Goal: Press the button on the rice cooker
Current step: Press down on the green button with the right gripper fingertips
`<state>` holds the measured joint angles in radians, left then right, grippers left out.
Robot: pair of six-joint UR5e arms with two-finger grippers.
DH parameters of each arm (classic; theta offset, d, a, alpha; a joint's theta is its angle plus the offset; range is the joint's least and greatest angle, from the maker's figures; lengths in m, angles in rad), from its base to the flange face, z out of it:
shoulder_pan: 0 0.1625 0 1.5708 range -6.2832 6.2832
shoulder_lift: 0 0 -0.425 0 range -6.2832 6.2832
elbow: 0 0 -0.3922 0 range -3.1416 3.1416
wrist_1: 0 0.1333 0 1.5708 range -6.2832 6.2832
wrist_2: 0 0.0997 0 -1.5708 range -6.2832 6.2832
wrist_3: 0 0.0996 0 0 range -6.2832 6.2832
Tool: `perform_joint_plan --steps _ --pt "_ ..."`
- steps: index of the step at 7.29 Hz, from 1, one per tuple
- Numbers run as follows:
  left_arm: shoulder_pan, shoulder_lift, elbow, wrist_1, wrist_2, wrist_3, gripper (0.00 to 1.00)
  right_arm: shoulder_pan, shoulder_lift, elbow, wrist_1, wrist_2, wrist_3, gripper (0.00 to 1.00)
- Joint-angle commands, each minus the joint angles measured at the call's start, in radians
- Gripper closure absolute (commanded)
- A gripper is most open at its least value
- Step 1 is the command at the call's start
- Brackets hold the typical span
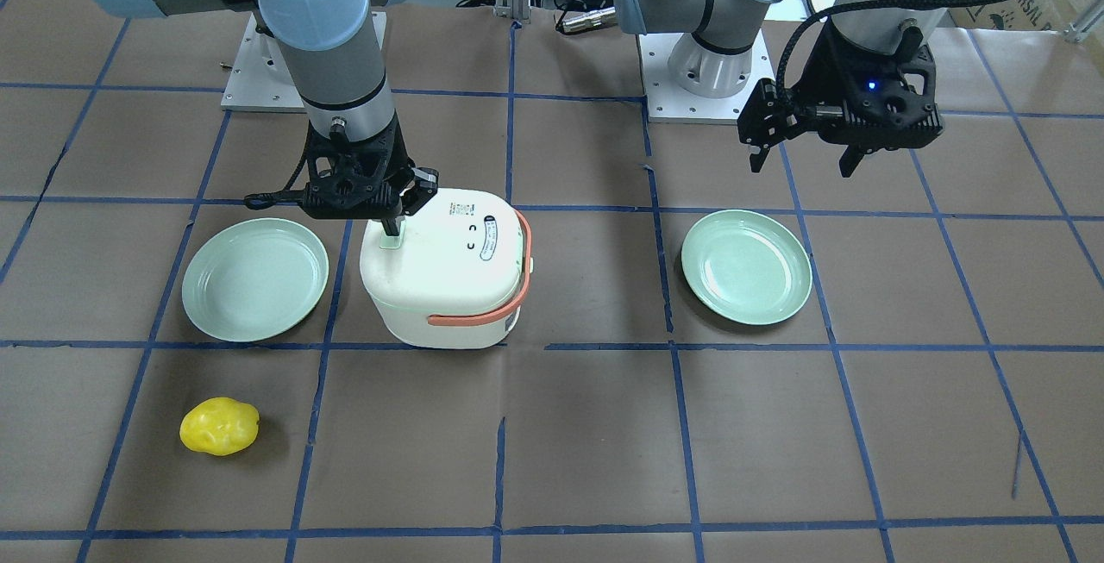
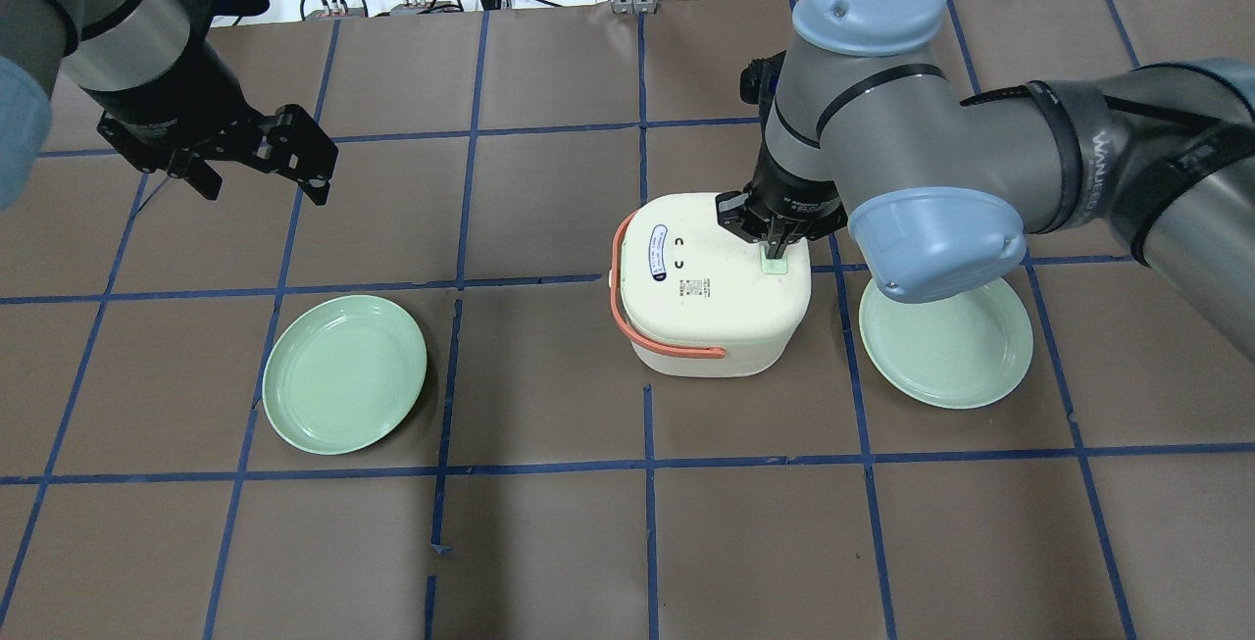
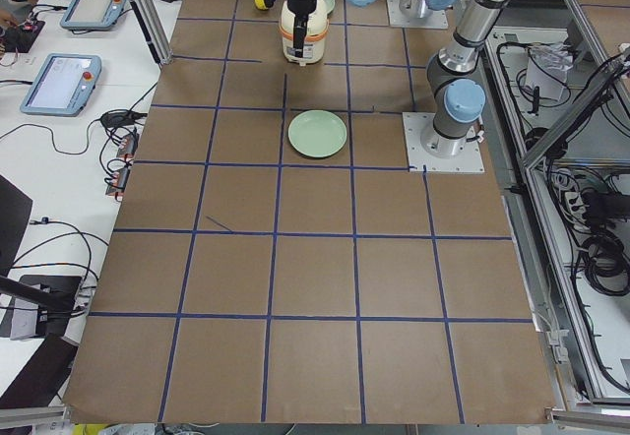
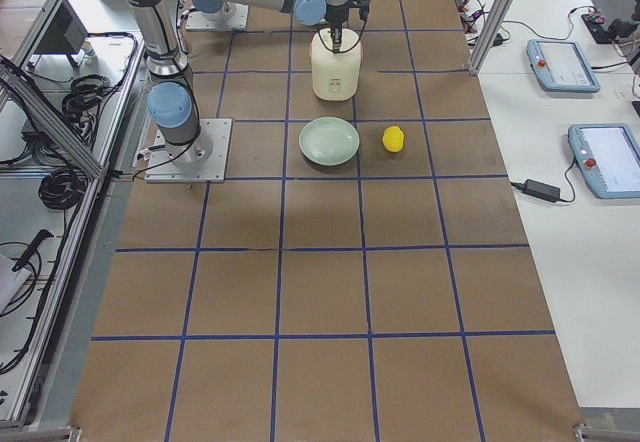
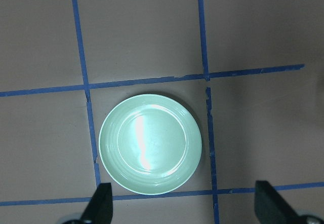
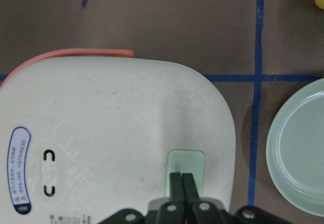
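Our right gripper, fingers closed together, rests its tips on the pale green button atop the white rice cooker, which stands between the left plate and the right plate, while our left gripper hangs open.

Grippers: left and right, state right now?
Left gripper: open, empty, above a green plate.
Right gripper: closed, holding nothing, tips on the green button of the rice cooker lid.
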<state>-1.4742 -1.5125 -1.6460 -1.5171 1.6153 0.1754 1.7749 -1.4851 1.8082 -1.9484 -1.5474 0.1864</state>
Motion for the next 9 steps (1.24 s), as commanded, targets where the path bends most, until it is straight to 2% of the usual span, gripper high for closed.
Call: perform_joint_plan --steps 1,7,8,9 --pt "0.000 0.000 0.000 0.000 0.000 0.001 0.00 0.000 0.012 0.000 -0.020 -0.002 -0.010 0.85" --pt "0.000 0.000 0.000 0.000 0.000 0.000 0.00 -0.002 0.017 0.004 -0.035 -0.009 -0.019 0.83" --pt "0.000 0.000 0.000 0.000 0.000 0.001 0.00 0.001 0.003 -0.009 -0.031 -0.017 -0.009 0.74" --pt "0.000 0.000 0.000 0.000 0.000 0.000 0.00 0.000 -0.016 -0.033 -0.011 -0.022 -0.007 0.43"
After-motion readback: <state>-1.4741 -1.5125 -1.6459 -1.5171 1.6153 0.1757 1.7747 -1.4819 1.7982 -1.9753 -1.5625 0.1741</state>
